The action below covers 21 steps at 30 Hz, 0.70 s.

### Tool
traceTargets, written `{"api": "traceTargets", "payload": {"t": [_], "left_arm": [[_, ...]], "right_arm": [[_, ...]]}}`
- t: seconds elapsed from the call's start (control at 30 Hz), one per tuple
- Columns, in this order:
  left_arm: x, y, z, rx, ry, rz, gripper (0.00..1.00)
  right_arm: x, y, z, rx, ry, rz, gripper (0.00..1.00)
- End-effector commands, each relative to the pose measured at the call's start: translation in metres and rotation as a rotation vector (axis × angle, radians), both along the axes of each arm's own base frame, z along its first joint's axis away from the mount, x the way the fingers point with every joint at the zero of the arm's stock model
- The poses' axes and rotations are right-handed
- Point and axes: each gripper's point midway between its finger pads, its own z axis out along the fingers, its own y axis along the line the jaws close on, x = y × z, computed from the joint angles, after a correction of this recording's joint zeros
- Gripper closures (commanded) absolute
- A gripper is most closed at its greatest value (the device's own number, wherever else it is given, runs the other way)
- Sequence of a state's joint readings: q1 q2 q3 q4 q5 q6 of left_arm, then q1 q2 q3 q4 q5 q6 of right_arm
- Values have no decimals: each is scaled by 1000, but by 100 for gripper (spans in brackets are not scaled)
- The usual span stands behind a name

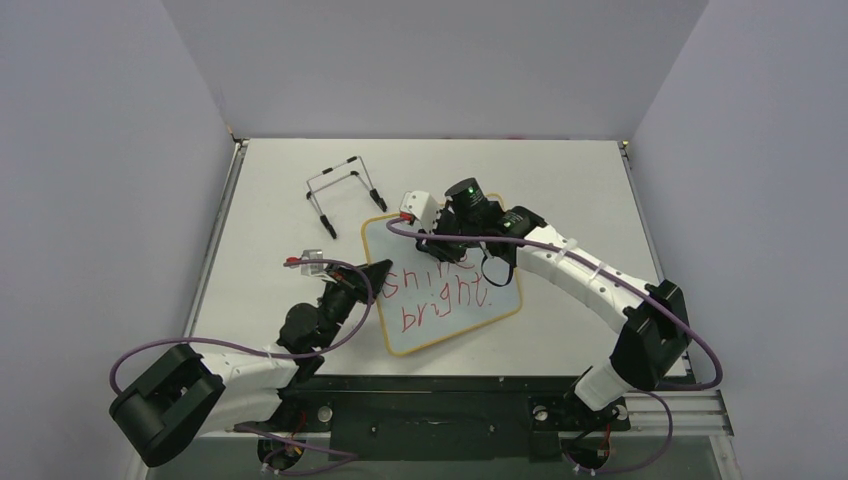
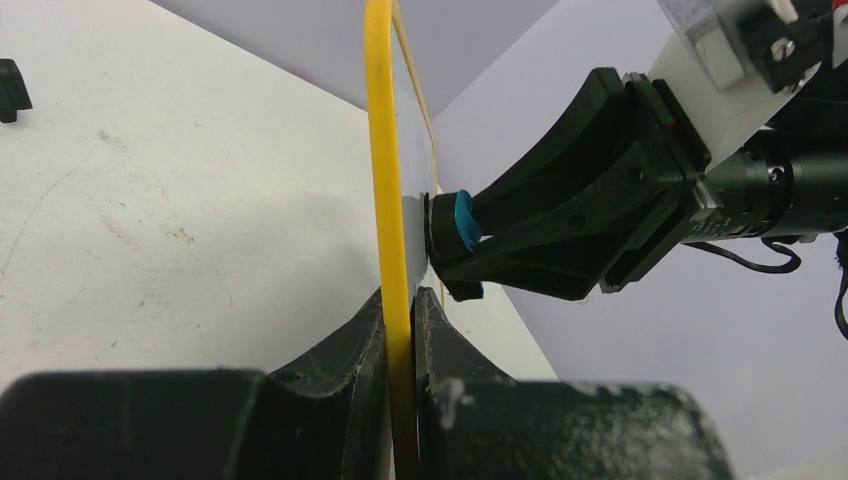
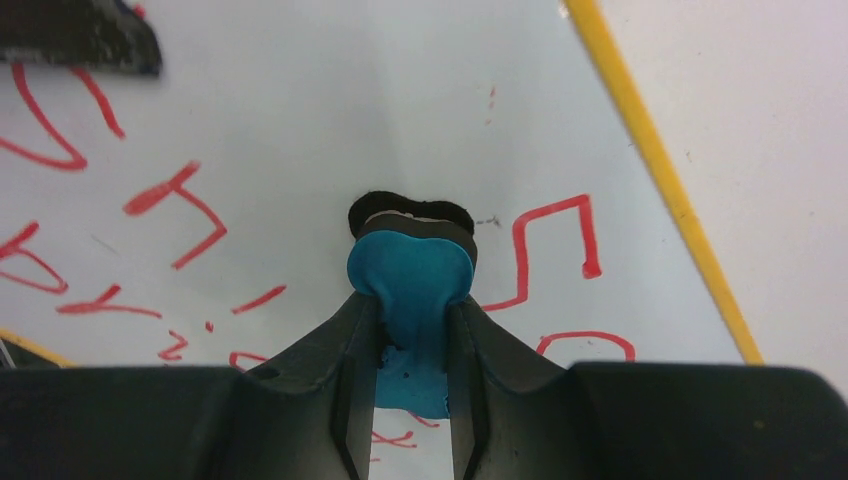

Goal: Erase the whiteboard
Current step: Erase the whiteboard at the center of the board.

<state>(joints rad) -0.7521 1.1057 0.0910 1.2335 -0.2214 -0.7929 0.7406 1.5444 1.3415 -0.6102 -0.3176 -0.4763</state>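
Observation:
The whiteboard [image 1: 452, 322] is held up above the middle of the table, white with a thin yellow frame [image 2: 381, 150] and red handwriting [image 1: 440, 293] across it. My left gripper [image 1: 375, 272] is shut on the board's left edge; in the left wrist view its fingers [image 2: 402, 312] pinch the yellow frame. My right gripper [image 1: 441, 246] is shut on a small blue eraser [image 3: 411, 272], whose black pad presses against the board's face [image 3: 300, 110] among the red strokes. The left wrist view shows the eraser [image 2: 463, 221] from the side, touching the board.
A thin black wire stand [image 1: 345, 188] sits on the table behind the board, to the left. Grey walls enclose the table on three sides. The right arm [image 1: 590, 280] reaches over the board's right edge.

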Motion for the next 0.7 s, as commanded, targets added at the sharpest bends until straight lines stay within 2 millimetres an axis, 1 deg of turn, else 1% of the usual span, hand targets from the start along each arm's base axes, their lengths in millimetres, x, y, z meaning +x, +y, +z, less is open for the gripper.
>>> {"api": "traceTargets", "payload": {"t": [0.0, 0.07, 0.13, 0.2, 0.3, 0.37, 0.4, 0.43, 0.47, 0.53, 0.6, 0.67], "left_arm": [[-8, -17, 10, 58, -77, -81, 100], [-8, -17, 10, 57, -77, -81, 100], [-8, -16, 10, 56, -79, -80, 100], [-8, -16, 10, 58, -79, -80, 100], [-8, -17, 9, 61, -79, -79, 100], [-8, -17, 9, 62, -79, -79, 100], [-7, -17, 9, 62, -78, -79, 100], [-8, -17, 9, 60, -80, -79, 100], [-8, -17, 10, 59, -82, -79, 100], [-8, -16, 10, 59, -82, -78, 100], [-9, -16, 10, 60, -82, -79, 100], [-9, -15, 10, 60, -83, -77, 100]], "right_arm": [[23, 17, 40, 181, -83, -141, 100], [32, 9, 40, 168, -105, -192, 100], [42, -4, 37, 142, -110, -221, 100], [38, -13, 30, 83, -96, -156, 100], [26, -18, 22, 27, -72, -55, 100], [10, -16, 16, 10, -34, 44, 100], [0, -12, 12, 1, -7, 109, 100], [-6, -9, 8, -6, 6, 138, 100], [-16, -5, 5, -19, 17, 188, 100], [-28, 5, 1, -29, 26, 243, 100], [-35, 15, 0, -27, 26, 262, 100], [-32, 24, 4, -1, 17, 225, 100]]}}
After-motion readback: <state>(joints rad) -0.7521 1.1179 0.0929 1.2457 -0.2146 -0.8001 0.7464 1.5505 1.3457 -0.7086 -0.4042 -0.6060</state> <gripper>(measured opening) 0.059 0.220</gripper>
